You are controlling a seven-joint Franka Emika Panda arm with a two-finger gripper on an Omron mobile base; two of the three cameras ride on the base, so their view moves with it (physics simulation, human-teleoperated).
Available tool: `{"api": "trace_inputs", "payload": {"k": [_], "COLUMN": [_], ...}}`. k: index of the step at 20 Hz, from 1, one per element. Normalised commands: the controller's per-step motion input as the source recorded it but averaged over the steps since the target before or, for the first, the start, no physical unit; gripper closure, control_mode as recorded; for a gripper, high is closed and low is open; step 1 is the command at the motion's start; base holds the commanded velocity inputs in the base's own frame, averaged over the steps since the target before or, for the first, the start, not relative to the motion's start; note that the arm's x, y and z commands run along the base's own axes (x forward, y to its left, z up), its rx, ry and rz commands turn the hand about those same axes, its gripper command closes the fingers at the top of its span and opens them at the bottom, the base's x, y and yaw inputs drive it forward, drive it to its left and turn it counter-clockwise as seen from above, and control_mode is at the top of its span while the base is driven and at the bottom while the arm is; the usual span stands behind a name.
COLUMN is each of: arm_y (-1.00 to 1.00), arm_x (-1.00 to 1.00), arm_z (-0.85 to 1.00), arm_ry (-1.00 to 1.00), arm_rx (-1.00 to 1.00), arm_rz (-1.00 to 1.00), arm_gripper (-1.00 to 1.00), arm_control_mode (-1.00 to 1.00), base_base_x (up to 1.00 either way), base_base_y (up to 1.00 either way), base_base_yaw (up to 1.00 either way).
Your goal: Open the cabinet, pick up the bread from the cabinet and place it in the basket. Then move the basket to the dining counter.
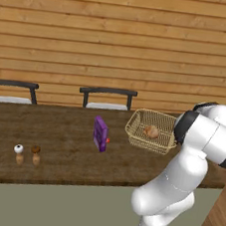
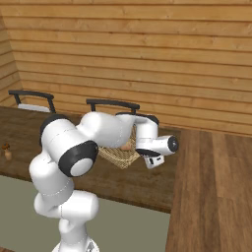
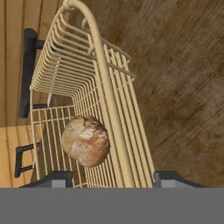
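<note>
The golden-tan wire basket (image 1: 165, 122) sits on the dark wood dining counter (image 1: 56, 138) near its right end, with the round brown bread (image 1: 151, 132) lying inside it. In the hand view the bread (image 3: 85, 141) rests on the basket's mesh floor, and the near basket rim (image 3: 105, 87) runs down between my fingers. My gripper (image 3: 114, 177) is open, its fingertips (image 3: 57, 177) standing well apart on either side of the rim. In the right base view the gripper (image 2: 150, 161) hangs at the basket's (image 2: 117, 156) right side. The cabinet is out of view.
A purple box (image 1: 100, 133) stands mid-counter left of the basket, and two small shakers (image 1: 18, 153) (image 1: 36, 154) stand further left. Two dark chairs (image 1: 107, 96) (image 1: 12, 90) line the far side. The counter ends just right of the basket, above wooden floor (image 2: 216, 197).
</note>
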Motion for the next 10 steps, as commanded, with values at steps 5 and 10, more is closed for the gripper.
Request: {"api": "trace_inputs", "payload": {"k": [5,10], "arm_y": [0.00,0.02], "arm_x": [-0.33,-0.68], "arm_z": [0.31,0.61], "arm_ry": [-0.08,-0.23], "arm_rx": [0.00,0.00], "arm_rz": [0.00,0.00], "arm_gripper": [-1.00,-1.00], "arm_control_mode": [-1.00,-1.00], "base_base_x": [0.00,0.00], "base_base_y": [0.00,0.00], "base_base_yaw": [0.00,0.00]}}
